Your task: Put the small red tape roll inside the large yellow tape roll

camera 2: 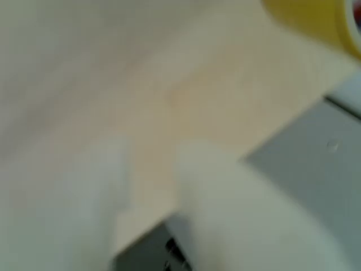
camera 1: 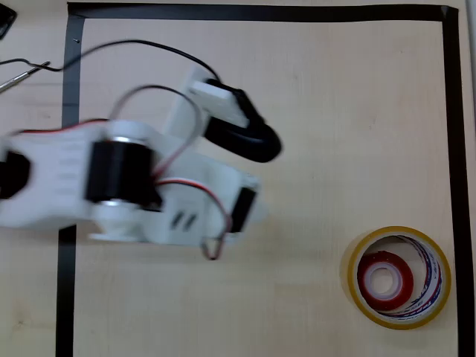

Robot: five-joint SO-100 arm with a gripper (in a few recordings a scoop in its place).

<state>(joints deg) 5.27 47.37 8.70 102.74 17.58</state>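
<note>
Within the large yellow tape roll [camera 1: 399, 277], at the lower right of the overhead view, lies the small red tape roll [camera 1: 384, 279], flat on the table [camera 1: 327, 134] and ringed on all sides by the yellow wall. Red tape roll: a thick glossy red ring with a white core, about half as wide as the yellow one. Yellow tape roll: a thin-walled ring whose white inner core carries red and blue print, too small to read. Just right of the yellow roll runs a vertical line of the black tape border [camera 1: 454, 119], which also crosses the top and left of the table. Well apart from the yellow roll, up and to its left, the white arm [camera 1: 111, 178] is blurred, and its wrist shows a black camera beside the pale gripper fingers; whether they are parted cannot be told.

Wrist view: heavily blurred, with two pale fingers [camera 2: 225, 214] in the foreground, a gap of tabletop between them and nothing held there. The yellow roll [camera 2: 316, 22] appears as a yellow edge at the upper right corner.
</note>
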